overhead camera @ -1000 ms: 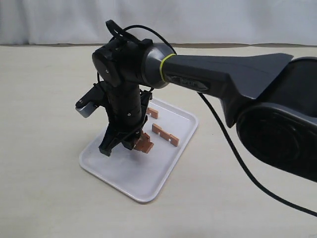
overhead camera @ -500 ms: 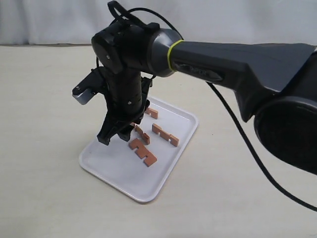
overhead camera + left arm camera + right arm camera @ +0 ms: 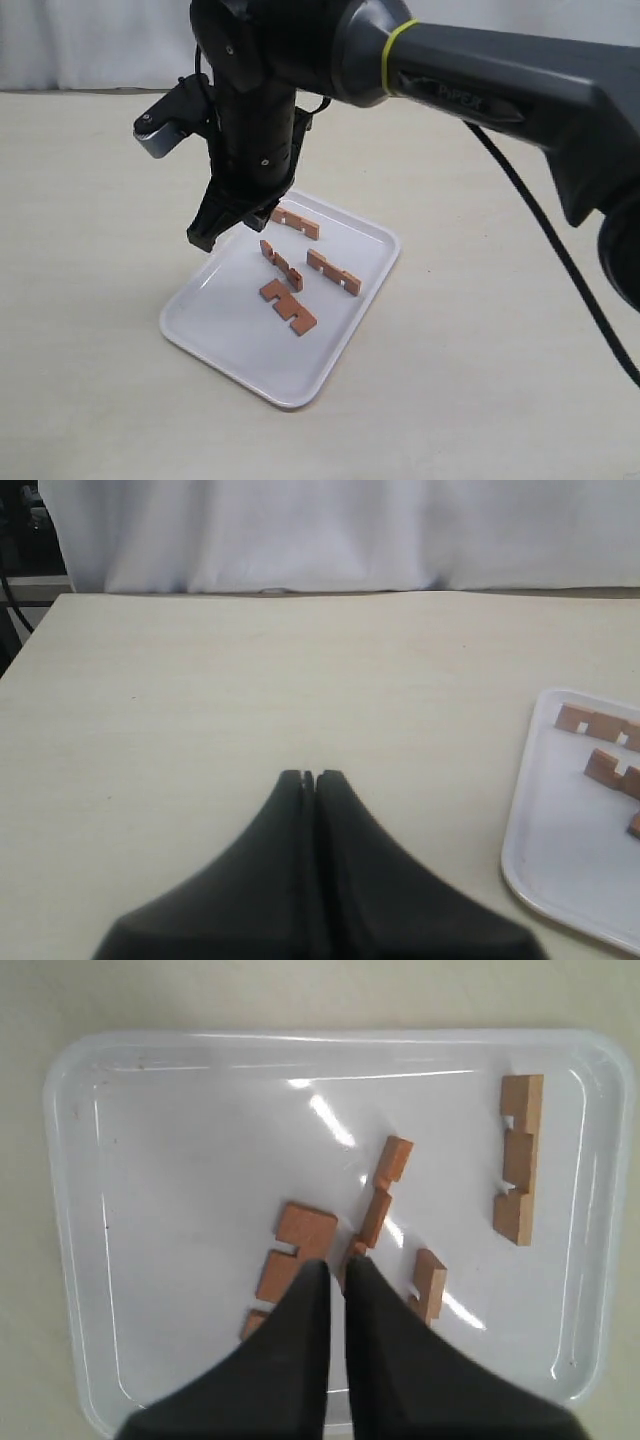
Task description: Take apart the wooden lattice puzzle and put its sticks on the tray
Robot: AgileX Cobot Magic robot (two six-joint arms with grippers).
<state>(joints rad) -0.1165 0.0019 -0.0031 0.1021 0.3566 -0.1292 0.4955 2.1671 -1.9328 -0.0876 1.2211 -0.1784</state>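
Observation:
The wooden lattice puzzle is apart: several reddish-brown notched sticks lie separately on the white tray (image 3: 205,345). One stick (image 3: 288,305) lies flat near the front, one (image 3: 281,264) stands on edge in the middle, and two more (image 3: 333,271) (image 3: 295,222) lie further back. My right gripper (image 3: 215,232) hangs above the tray's left part, its fingers a narrow gap apart and empty. In the right wrist view that gripper (image 3: 337,1265) is over the flat stick (image 3: 290,1250) and the middle stick (image 3: 382,1192). My left gripper (image 3: 309,776) is shut and empty over bare table, beside the tray (image 3: 520,850).
The right arm's dark body (image 3: 450,70) spans the upper right of the exterior view, with a black cable (image 3: 560,270) trailing down to the right. A white curtain (image 3: 320,530) closes off the back of the pale table (image 3: 90,200).
The right gripper let go of the last joined sticks, which now lie apart on the tray, and rose up and to the left away from them.

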